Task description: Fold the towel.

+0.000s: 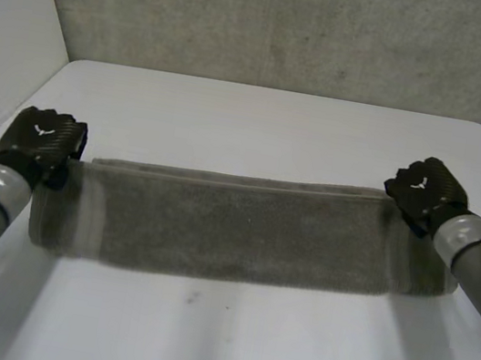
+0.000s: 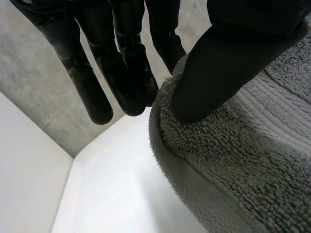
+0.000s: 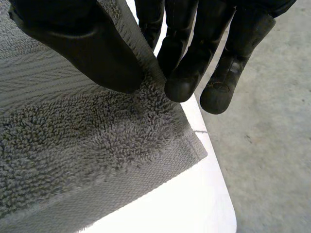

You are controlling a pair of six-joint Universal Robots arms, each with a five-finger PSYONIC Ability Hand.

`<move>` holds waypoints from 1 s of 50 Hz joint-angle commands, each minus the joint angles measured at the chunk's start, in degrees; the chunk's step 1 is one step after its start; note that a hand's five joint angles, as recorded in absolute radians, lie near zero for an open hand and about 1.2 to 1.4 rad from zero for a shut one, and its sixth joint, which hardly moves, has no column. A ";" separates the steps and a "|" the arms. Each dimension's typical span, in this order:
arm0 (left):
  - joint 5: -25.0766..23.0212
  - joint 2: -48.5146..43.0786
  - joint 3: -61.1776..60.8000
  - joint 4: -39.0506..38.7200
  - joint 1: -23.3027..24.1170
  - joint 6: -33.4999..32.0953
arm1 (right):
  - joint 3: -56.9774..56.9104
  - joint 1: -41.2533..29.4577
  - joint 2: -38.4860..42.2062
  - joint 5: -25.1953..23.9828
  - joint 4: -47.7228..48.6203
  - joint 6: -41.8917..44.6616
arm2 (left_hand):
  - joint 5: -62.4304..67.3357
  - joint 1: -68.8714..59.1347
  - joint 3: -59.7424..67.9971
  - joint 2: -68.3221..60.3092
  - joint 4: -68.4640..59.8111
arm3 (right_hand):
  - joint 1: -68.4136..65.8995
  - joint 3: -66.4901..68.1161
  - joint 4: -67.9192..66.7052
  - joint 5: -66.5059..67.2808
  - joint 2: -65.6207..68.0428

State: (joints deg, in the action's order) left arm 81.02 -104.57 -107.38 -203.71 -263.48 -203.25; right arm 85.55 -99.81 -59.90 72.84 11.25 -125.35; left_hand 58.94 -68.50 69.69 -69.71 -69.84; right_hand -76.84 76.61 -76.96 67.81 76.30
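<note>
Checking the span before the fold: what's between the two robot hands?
The grey towel, a long band running from the left robot hand to the right robot hand, each pinching one end; the head view shows it.

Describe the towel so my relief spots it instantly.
Over the white table, a long fuzzy grey towel stretches between the black left hand and right hand, each pinching one end. It alone is soft and fuzzy; its neighbours are hard and smooth.
</note>
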 commanded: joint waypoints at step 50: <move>11.62 -10.86 16.35 0.50 5.17 0.66 | -10.26 -4.43 -1.76 3.71 0.09 -15.08 | -58.94 58.50 -59.69 59.71 59.84 | 66.84 -66.61 66.96 -67.81 -66.30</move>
State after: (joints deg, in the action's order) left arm 90.72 -125.26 -83.40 -203.17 -258.48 -203.04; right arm 65.84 -104.77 -51.42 76.20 11.96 -134.25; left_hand 1.68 -10.07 9.63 -9.66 -9.71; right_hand -13.29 14.02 -14.64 3.09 14.23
